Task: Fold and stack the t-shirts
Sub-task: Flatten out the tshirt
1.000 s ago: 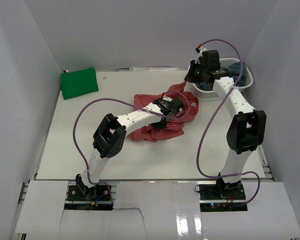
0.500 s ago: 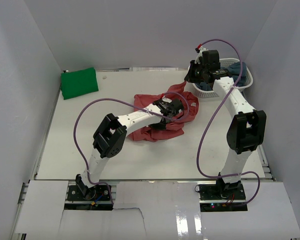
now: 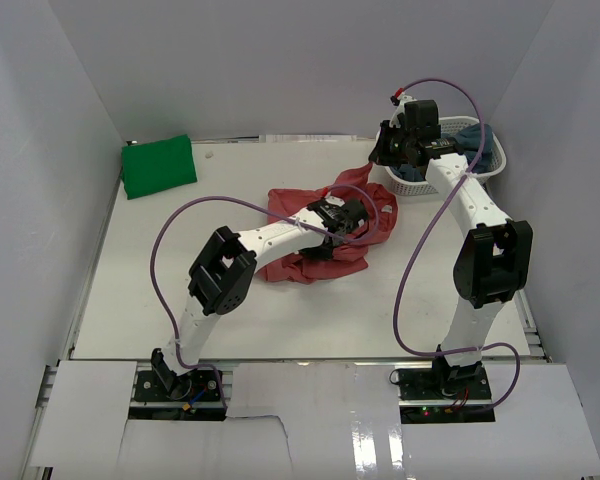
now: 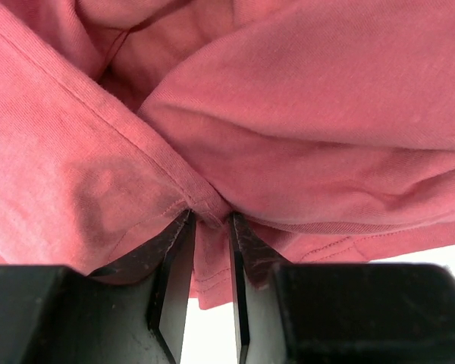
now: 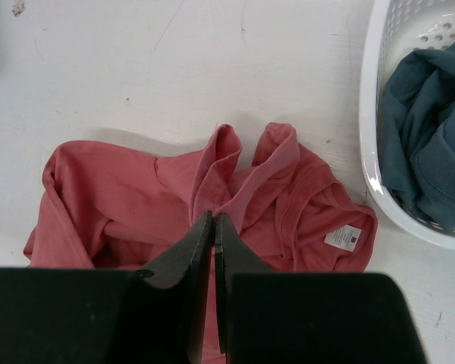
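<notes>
A salmon-red t-shirt (image 3: 315,225) lies crumpled in the middle of the table. My left gripper (image 3: 354,222) is low on its right part and is part open around a hemmed fold of the salmon-red t-shirt (image 4: 210,227). My right gripper (image 3: 382,152) hangs above the shirt's far right edge, beside the basket. Its fingers (image 5: 201,243) are pressed together and hold a thin strip of the shirt, and the rest (image 5: 136,197) lies below them with its white label showing. A bright green t-shirt (image 3: 158,166) lies folded at the far left. Grey-blue t-shirts (image 3: 479,143) are bundled in the basket (image 5: 428,144).
The white lattice basket (image 3: 492,171) stands at the far right against the wall, and its rim (image 5: 370,144) is close to the red shirt's collar. Purple cables loop from both arms. White walls close in the table at the back and both sides.
The left arm's elbow has shifted slightly toward the near edge. The red shirt and the right arm look unchanged.
</notes>
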{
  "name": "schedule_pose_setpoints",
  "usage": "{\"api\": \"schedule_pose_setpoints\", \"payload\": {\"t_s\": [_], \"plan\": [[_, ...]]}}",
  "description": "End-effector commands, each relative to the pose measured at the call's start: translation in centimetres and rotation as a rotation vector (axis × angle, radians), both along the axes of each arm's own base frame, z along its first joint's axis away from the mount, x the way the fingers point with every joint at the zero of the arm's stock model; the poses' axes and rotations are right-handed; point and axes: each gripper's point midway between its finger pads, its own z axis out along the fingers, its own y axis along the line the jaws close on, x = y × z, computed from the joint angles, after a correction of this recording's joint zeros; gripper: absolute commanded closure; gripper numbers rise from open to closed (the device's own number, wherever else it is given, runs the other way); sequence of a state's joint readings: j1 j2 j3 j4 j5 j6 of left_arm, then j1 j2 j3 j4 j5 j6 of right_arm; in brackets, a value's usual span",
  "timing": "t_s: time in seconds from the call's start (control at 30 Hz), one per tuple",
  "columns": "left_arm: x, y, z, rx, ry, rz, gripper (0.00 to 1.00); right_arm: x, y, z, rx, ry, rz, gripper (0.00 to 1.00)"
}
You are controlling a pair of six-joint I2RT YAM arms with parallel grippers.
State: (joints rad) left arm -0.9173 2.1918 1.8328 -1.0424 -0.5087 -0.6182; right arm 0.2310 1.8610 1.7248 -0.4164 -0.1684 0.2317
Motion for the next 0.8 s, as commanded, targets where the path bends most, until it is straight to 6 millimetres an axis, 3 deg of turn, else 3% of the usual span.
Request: {"api": "schedule_pose_setpoints", "payload": {"t_s": [0.0,0.43,0.6,0.77], "plan": [[1.1,-0.9,1.3,-0.045,-0.043,0.017,0.64,0.3,0.3,0.2,0.005,-0.009,0.018,0.92],[1.9,-0.9,2.7,-0.049,-0.094,0.03,0.58,0.4,0.5,-0.1,0.01,0.0,0.028,0.92],[2.4,0.2,2.6,-0.006,-0.14,0.064,0.64,0.3,0.6,-0.1,0.011,0.001,0.031,0.92],[2.6,0.5,1.7,0.026,-0.143,0.066,0.65,0.4,0.7,0.0,0.014,-0.001,0.037,0.92]]}}
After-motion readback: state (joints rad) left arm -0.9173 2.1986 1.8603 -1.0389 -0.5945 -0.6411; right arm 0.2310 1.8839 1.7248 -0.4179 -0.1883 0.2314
